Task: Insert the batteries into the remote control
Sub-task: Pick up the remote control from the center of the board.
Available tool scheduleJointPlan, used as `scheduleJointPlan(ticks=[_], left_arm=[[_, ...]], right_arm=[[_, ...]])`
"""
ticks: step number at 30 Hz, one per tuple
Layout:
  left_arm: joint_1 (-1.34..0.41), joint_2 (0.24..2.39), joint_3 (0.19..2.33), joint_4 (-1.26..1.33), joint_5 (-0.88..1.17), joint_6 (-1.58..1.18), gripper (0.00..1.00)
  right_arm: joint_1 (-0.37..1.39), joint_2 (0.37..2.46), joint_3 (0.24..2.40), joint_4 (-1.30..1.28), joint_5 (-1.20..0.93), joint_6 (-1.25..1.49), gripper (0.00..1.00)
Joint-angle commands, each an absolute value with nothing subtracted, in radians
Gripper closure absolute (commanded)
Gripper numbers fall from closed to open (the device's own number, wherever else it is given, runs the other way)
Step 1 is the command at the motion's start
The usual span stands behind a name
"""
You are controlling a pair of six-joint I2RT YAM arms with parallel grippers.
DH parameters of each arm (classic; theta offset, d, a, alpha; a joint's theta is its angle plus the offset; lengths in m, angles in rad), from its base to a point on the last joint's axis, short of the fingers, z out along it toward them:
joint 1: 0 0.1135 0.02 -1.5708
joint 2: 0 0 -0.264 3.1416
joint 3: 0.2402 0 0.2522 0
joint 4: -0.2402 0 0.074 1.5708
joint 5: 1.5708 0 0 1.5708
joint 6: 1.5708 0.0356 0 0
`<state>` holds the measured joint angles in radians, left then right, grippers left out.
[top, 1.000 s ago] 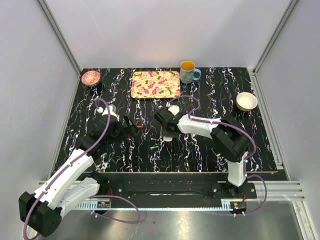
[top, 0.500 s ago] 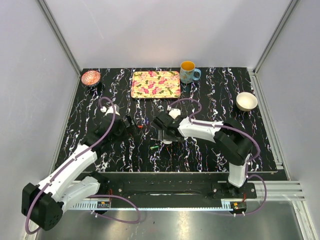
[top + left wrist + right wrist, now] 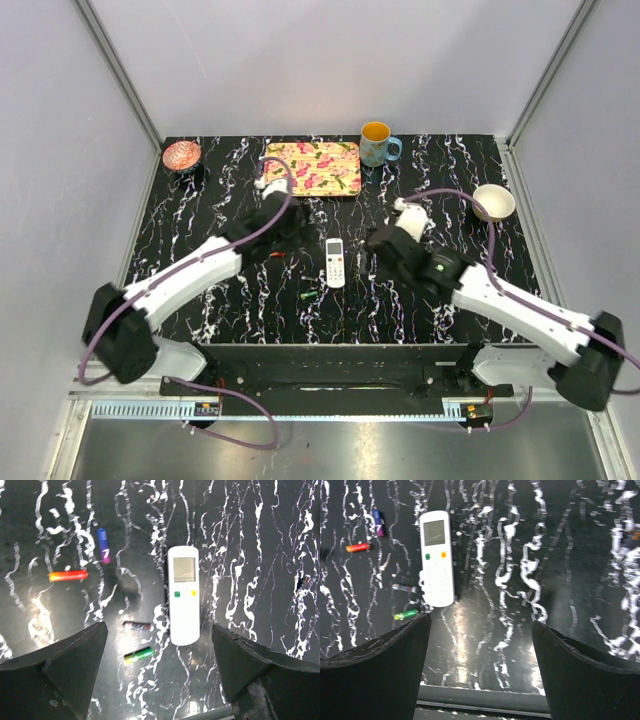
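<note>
My left gripper (image 3: 159, 626) and right gripper (image 3: 481, 620) both gape wide, holding nothing. The remote control (image 3: 183, 595) lies face up between them. The greenish battery (image 3: 139, 655) is near its button end, and the reddish battery (image 3: 68, 575) is farther off.

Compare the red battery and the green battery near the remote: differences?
Colour: the red battery is orange-red; the green battery is green with a yellow end.
Place, in the left wrist view: the red battery lies well left of the remote control, level with its screen; the green battery lies close to its bottom-left corner, not touching.
Shared: both are slim cylinders lying flat on the table, crosswise to the remote, neither held.
</note>
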<state>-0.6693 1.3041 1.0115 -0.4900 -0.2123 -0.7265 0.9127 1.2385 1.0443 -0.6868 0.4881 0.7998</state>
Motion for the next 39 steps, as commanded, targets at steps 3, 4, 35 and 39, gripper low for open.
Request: scheduleJointPlan(ticks=[3, 4, 35, 39], left_arm=[[-0.765, 1.561, 1.210, -0.512, -0.354, -0.742, 0.09], [-0.776, 1.587, 1.227, -0.512, -0.357, -0.741, 0.08], [-0.808, 2.042, 1.493, -0.548, -0.291, -0.684, 0.23], [-0.805, 2.051, 1.491, -0.545, -0.276, -0.678, 0.39]], right_arm=[[0.917, 1.014, 0.887, -0.765, 0.626, 0.776, 0.08], [0.917, 0.987, 0.871, -0.765, 0.626, 0.772, 0.08], [0.917, 0.936, 0.838, -0.719, 0.618, 0.715, 0.07], [0.919, 0.917, 0.830, -0.718, 0.627, 0.715, 0.08]])
